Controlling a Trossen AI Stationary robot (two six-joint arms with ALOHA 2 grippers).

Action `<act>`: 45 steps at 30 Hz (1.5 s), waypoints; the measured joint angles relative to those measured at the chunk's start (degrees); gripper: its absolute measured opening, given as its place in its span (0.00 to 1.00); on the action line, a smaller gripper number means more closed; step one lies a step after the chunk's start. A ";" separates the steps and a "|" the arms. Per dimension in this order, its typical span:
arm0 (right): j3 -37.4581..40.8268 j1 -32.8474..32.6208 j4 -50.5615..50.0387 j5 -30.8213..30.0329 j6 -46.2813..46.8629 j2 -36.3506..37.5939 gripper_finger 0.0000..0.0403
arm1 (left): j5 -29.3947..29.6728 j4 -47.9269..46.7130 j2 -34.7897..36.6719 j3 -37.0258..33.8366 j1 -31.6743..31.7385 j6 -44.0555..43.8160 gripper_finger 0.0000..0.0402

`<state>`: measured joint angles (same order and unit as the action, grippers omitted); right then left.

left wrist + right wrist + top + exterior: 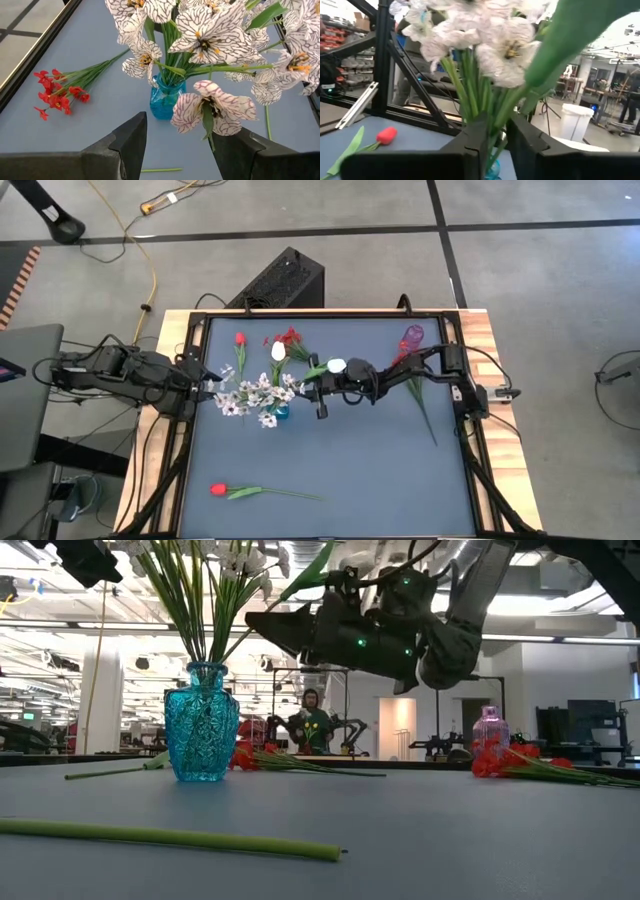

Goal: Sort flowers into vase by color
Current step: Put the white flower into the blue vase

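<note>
Right tool (495, 145) up above the surface (380, 460), just beside the blue vase (202, 722), fingers narrowed around green stems that run between them; cannot tell for sure whether clenched on a stem. White tulip (336, 365) right at this tool in the high view. Left tool (177, 145) hovering on the vase's other side, released, fingers partly open with nothing between them. Spray of white veined blossoms (200, 40) standing in the blue vase near the surface's middle. Red tulip (218, 490) lying alone on the near part of the surface, well apart from the vase. Another red tulip (240, 339) and a red spray (291, 337) lying flat toward the far edge. Purple vase (412, 337) at the far right, red blossoms (490, 762) at its foot.
</note>
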<state>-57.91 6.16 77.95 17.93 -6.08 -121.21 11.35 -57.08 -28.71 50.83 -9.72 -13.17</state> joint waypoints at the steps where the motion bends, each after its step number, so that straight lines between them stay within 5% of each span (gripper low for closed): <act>1: 0.00 -0.01 0.01 0.00 -0.11 0.00 0.20 | 0.00 0.01 0.00 0.00 -0.01 0.02 0.47; 7: 0.00 -0.03 0.02 -0.04 -0.11 0.00 0.07 | 0.00 0.00 0.00 0.00 0.00 0.05 0.47; 16: -4.16 -0.03 -8.44 -0.11 6.39 0.02 0.07 | 0.02 0.01 0.00 0.00 0.00 0.07 0.47; 28: -16.54 -0.93 -39.06 -0.07 4.22 0.79 0.08 | 0.00 -0.02 0.00 0.00 0.00 0.07 0.47; 45: -18.21 0.50 -44.67 7.77 9.52 0.63 0.20 | -0.42 -0.55 0.00 0.00 0.00 0.88 0.47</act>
<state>-76.12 6.66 33.28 25.70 3.44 -120.57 10.94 -57.63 -28.71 50.83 -9.72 -12.29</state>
